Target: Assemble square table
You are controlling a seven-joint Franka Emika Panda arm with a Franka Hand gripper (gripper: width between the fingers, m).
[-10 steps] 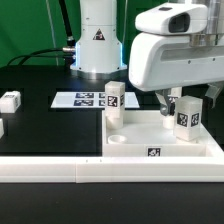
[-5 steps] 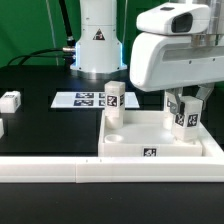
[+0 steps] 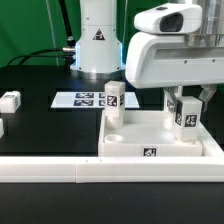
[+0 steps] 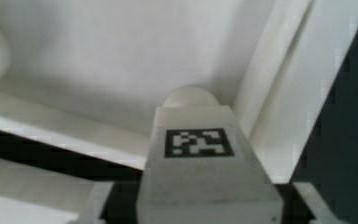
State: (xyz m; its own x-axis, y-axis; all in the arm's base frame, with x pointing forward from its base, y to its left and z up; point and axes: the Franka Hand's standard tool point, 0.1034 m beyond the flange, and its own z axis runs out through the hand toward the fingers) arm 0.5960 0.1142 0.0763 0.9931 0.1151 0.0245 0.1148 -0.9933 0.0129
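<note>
The white square tabletop (image 3: 128, 150) lies at the exterior view's right, rim up, a tag on its front wall. One white leg (image 3: 115, 97) stands upright at its far left corner. My gripper (image 3: 185, 108) is over the tabletop's right side and is shut on a second tagged leg (image 3: 186, 116), held upright just inside the right rim. In the wrist view this leg (image 4: 201, 145) runs out from between my fingers (image 4: 108, 203) over the tabletop (image 4: 131, 50), its tag facing the camera.
Two loose white leg blocks (image 3: 10, 100) (image 3: 1, 128) lie on the black table at the exterior view's left. The marker board (image 3: 80, 99) lies behind the tabletop by the robot base (image 3: 97, 45). A long white border rail (image 3: 60, 170) runs along the front.
The jaws have come together on the right-hand leg. The tabletop has also shifted slightly left.
</note>
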